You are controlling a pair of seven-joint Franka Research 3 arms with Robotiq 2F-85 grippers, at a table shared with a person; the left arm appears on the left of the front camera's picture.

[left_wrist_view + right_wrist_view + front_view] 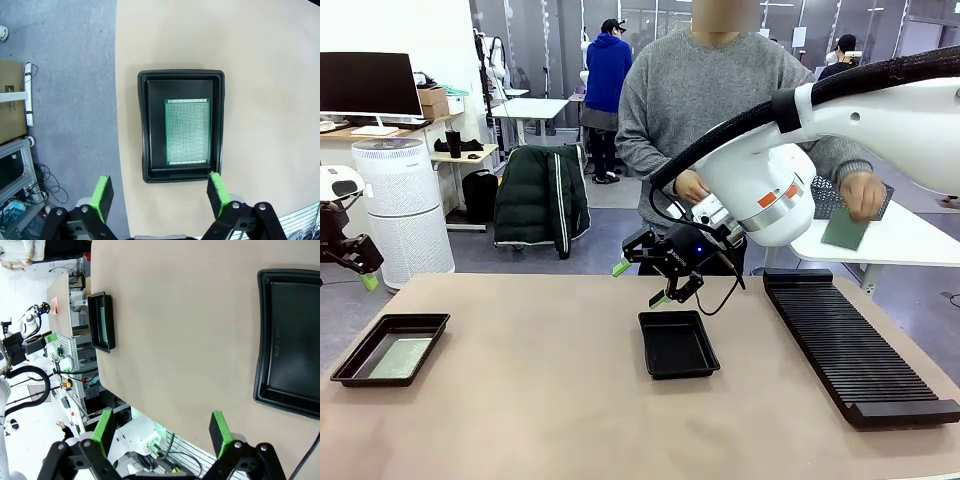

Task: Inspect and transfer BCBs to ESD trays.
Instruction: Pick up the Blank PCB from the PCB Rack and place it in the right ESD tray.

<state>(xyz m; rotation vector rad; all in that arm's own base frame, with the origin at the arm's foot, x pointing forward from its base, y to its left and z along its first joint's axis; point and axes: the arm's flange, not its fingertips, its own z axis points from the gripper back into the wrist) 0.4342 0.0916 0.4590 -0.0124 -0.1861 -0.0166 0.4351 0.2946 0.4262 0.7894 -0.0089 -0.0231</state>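
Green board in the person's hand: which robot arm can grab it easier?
Probably right: the right pincer hangs open by the empty tray, nearer the board; the left pincer sits far off.

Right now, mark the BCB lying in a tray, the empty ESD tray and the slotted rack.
BCB (187, 131): left wrist view, middle of its green face.
Empty ESD tray (677, 345): front view, bare floor.
Slotted rack (847, 350): front view, ribbed top, midway along.

Person's hand (865, 193) hides part of held BCB (842, 233)
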